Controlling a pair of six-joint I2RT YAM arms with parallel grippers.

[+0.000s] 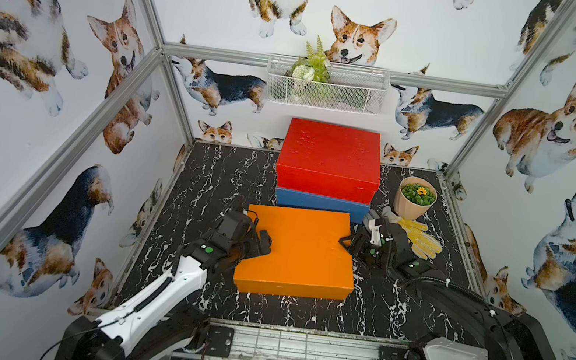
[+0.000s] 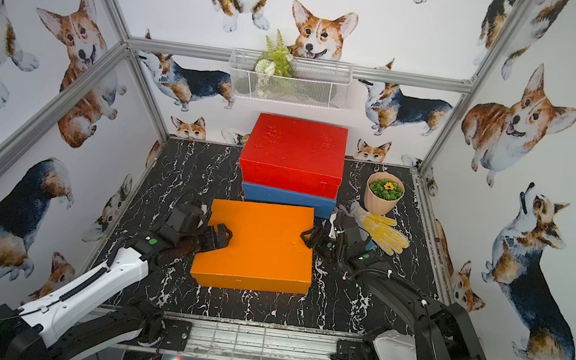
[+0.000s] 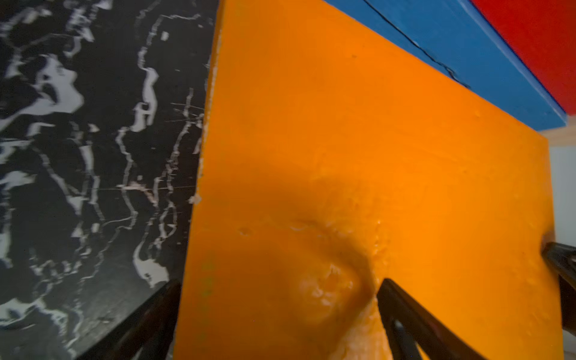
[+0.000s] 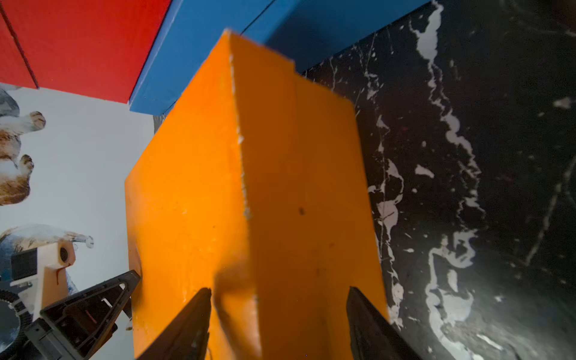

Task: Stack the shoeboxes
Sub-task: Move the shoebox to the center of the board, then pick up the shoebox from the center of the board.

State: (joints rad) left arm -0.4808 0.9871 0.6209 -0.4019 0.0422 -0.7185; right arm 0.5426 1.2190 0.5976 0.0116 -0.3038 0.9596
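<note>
The orange box [image 1: 300, 256] lies flat near the middle of the surface [image 1: 209, 177], just in front of the other two boxes. In both top views its far edge overlaps the front of the blue box [image 1: 321, 203]. I cannot tell whether it rests on the surface or is raised a little. The red box [image 1: 330, 156] sits squarely on the blue box at the back, near the wall.

The left fingers [image 3: 399, 299] are spread wide across the orange box's left edge. One lies over the top, next to a dent in the paint, and the other is just off the edge beside the side wall. They have hold of nothing. The right fingers [image 4: 193, 321] are partly apart and straddle the box's right end, one over the top and the other low on the end wall. I cannot tell whether they pinch the box.

Right of the stack stands a pot [image 1: 409, 209] of greens with a small sunflower. Yellow gloves [image 1: 422, 240] lie just in front of it, close behind the right arm's wrist. A white wire basket [image 1: 353, 94] on the back rail holds a plant.
</note>
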